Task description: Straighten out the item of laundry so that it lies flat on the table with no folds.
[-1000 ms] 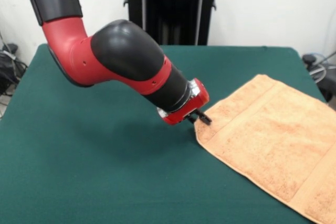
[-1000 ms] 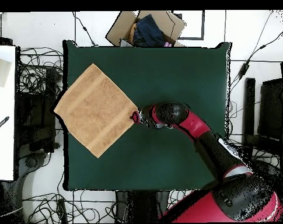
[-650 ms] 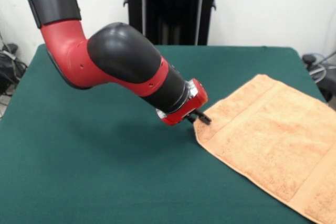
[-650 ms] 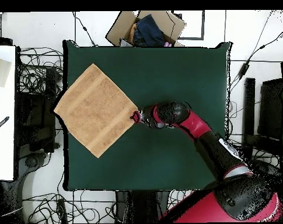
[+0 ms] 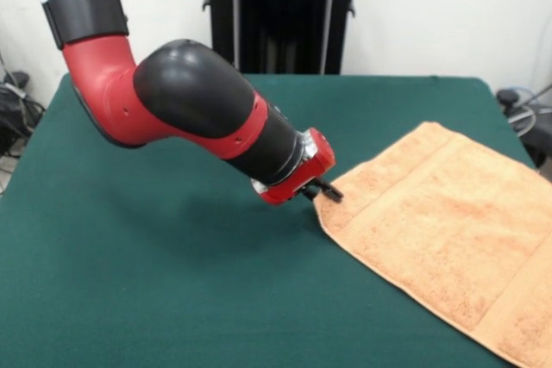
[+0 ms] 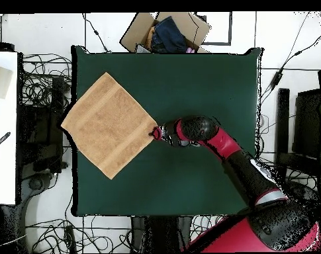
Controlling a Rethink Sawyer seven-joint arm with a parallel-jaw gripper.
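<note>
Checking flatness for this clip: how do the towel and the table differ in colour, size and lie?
The towel is peach-orange; the table is dark green. The towel is small, the table far larger. The towel lies turned like a diamond, one corner past the table's edge; the table sits square in the overhead view. Both look flat, with no folds showing.

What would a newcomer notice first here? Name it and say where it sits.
The big red and black arm reaches down across the middle of the green table, its gripper right at the nearest corner of the towel. The peach-orange towel lies spread out flat, turned like a diamond, and the overhead view shows one corner past the table's edge. A cardboard box sits on the floor beyond the table.
</note>
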